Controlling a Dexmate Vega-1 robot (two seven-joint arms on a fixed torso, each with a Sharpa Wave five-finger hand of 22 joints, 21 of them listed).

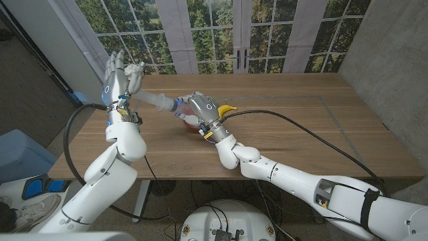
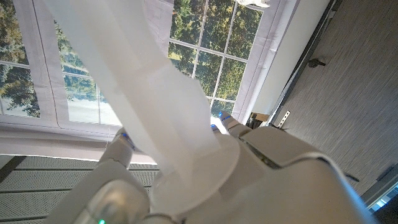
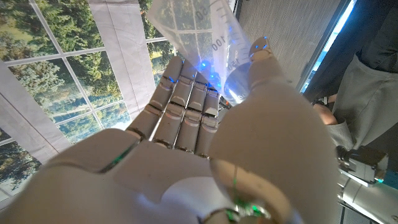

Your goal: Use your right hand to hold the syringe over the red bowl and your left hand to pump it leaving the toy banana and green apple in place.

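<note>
My right hand (image 1: 202,107) grips the barrel of a clear syringe (image 1: 160,102) just over the red bowl (image 1: 190,123), most of which it hides. The barrel's printed scale (image 3: 202,34) sticks out past the right hand's fingers (image 3: 183,99). The syringe slants up towards my left hand (image 1: 117,79), which stands with fingers upright and has the plunger end (image 1: 137,69) against its open palm. Up close, the plunger's round flange (image 2: 196,177) sits between parts of the left hand (image 2: 292,180), the rod running away from it. A yellow toy banana (image 1: 229,108) lies just right of my right hand.
The wooden table (image 1: 301,127) stretches wide to the right of the bowl. Black cables (image 1: 314,130) run from both arms across the table. Windows stand behind the table's far edge. A person (image 3: 373,68) stands at the edge of the right wrist view.
</note>
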